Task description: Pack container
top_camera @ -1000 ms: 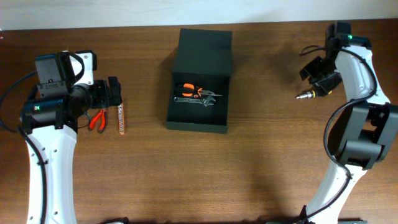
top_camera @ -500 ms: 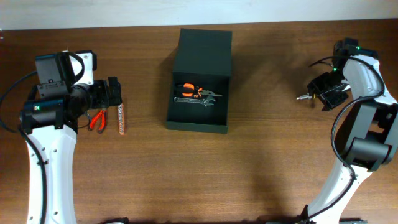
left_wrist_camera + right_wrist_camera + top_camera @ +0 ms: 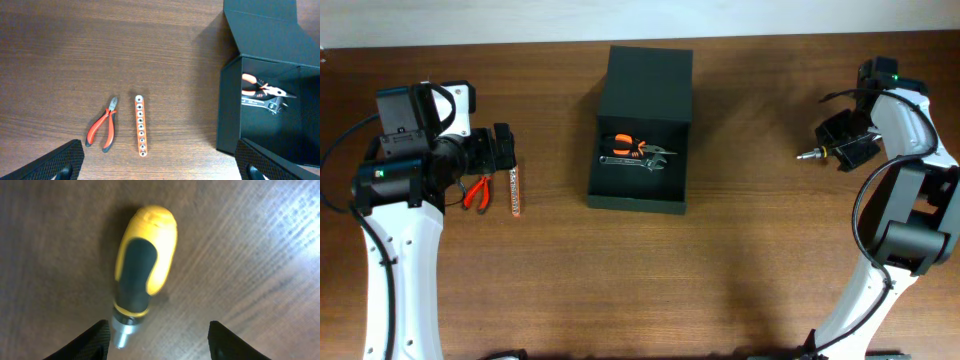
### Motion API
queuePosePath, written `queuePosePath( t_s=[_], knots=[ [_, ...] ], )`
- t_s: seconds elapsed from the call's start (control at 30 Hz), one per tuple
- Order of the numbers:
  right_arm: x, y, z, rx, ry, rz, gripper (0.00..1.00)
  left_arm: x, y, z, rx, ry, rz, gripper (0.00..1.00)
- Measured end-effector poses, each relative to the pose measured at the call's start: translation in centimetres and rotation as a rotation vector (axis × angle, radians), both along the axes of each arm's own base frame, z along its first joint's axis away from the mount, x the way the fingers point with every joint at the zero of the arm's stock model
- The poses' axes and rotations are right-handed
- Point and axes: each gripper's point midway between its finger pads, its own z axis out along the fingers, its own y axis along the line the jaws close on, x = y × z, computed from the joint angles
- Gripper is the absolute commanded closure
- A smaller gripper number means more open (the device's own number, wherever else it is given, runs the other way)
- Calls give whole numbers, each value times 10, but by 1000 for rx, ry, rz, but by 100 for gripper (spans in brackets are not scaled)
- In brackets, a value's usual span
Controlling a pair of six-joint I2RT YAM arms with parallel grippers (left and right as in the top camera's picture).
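The container [image 3: 638, 192] is a dark box in the middle of the table, its lid [image 3: 650, 85] laid back open. Inside lie orange-handled pliers [image 3: 625, 144] and a silver wrench [image 3: 638, 160]. My left gripper [image 3: 503, 150] hovers open above red pliers [image 3: 102, 131] and an orange bit strip [image 3: 141, 125], touching neither; the container [image 3: 230, 115] is to its right. My right gripper [image 3: 160, 345] is open low over a stubby yellow-and-black screwdriver [image 3: 142, 265] lying on the wood. The screwdriver's metal tip is close to one of my right fingers [image 3: 90, 340].
In the overhead view, the red pliers [image 3: 477, 192] and bit strip [image 3: 516, 190] lie left of the container, and the screwdriver [image 3: 810, 155] far to its right. Bare wood runs along the table's front half.
My right gripper has moved down and a little toward the table's front, settling over the screwdriver, which stays on the table. The left arm has not moved.
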Motion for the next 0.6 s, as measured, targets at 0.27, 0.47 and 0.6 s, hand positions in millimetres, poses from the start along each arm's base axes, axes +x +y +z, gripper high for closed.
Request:
queuePosePath(
  t_s=[0.27,0.47,0.6],
  knots=[
    [9,-2,-6,-3,-26,-41,37,0,0,0,0,0,0,1],
    [4,-1,-29,12,24,-51,41,0,0,0,0,0,0,1],
    [4,-1,-32,13,27,-52,48,0,0,0,0,-1,0,1]
  ],
)
